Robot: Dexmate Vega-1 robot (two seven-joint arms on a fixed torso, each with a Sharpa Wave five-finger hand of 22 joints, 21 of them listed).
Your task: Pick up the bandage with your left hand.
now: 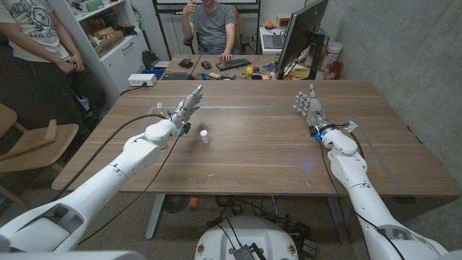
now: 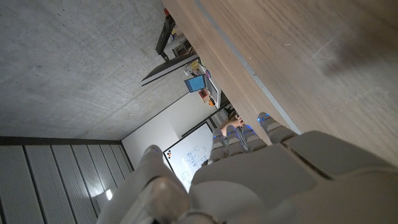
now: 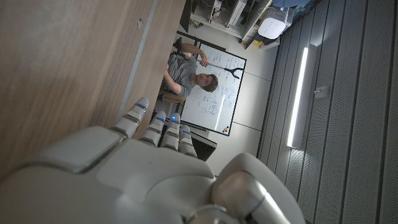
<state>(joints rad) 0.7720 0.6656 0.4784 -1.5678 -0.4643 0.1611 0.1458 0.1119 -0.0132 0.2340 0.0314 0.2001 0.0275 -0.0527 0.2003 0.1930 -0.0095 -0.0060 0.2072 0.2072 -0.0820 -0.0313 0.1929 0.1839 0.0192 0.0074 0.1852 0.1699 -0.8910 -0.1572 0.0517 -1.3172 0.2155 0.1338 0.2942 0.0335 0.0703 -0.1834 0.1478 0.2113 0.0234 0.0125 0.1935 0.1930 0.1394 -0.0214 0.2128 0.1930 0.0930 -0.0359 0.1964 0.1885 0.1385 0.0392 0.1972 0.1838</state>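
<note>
Wooden table [image 1: 253, 152], bandage [image 1: 204, 136] standing upright just right of the left robot hand [image 1: 186, 107], slightly nearer; fingers apart, empty, closer than the right robot hand [image 1: 309, 105]

One little white bandage roll [image 1: 205, 136] is sitting on the one wooden table [image 1: 253, 155], two robot hands are hanging over it, and two people are hanging around far back.

The worktop [image 1: 253, 144] was brown wood with a matt, lightly grained finish. Both arms wore smooth, glossy white plastic shells. The bandage [image 1: 205, 136] looked white and matt. The wall was rough grey concrete.
</note>
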